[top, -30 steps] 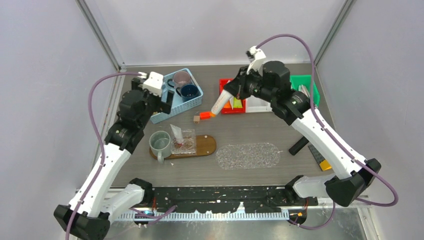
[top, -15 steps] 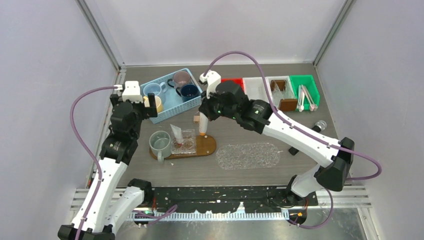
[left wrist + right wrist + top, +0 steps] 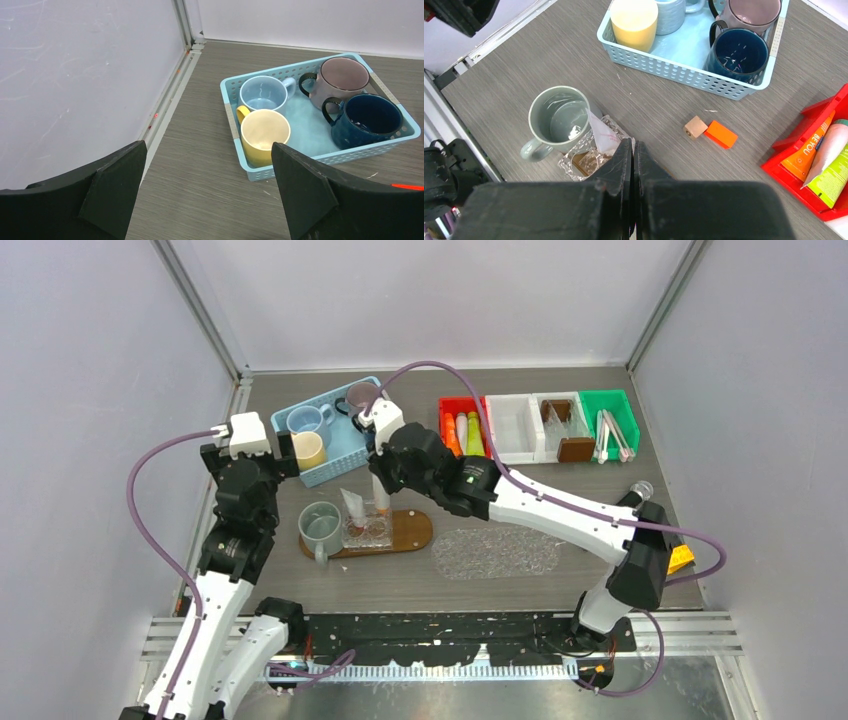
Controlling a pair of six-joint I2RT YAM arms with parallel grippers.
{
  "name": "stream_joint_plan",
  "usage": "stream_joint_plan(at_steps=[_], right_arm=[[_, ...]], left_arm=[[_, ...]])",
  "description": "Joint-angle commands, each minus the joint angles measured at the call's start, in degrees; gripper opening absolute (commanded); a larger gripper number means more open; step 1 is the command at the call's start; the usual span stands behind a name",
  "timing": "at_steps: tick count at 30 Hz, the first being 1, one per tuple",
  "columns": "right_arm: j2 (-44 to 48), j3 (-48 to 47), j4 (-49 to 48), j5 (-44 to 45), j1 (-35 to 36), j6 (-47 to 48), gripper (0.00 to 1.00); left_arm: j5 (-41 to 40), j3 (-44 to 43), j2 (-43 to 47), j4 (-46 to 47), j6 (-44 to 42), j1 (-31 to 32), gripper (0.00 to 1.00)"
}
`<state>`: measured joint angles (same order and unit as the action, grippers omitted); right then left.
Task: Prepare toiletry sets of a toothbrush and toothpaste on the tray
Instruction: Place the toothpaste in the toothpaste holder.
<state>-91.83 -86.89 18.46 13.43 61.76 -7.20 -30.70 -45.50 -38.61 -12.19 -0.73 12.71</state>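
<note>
Right fingers [image 3: 619, 170] pinch shut on a toothpaste tube [image 3: 381, 497] hanging over the wooden tray [image 3: 415, 530]; left fingers [image 3: 117, 185] spread wide near the mug basket [image 3: 300, 162]. We judge the tube light, soft and squashy, best gripped at its flat crimp.

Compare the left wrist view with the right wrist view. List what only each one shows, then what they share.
Only the left wrist view: both fingers of the open left gripper.
Only the right wrist view: the right gripper, its fingers closed, the grey-green mug, a white toothpaste tube beside it, a wooden block, an orange block and the red bin of tubes.
Both: the wall, the metal rail at its foot and the blue basket holding the yellow mug, light blue mug, mauve mug and navy mug.
</note>
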Motion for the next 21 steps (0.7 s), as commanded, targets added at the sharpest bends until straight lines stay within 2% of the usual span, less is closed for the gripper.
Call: stream_joint_plan(at_steps=[1,21], right_arm=[[-1.6,-4.0,-6.5,2.6,0.6,0.6,0.01],[-4.1,-4.6,-6.8,3.2,3.0,1.4,0.01]], left_arm=[[-1.9,0.4,0.6,4.0,-0.8,-0.2,1.00],[-0.8,0.8,0.9,4.5,-1.4,-0.3,1.00]])
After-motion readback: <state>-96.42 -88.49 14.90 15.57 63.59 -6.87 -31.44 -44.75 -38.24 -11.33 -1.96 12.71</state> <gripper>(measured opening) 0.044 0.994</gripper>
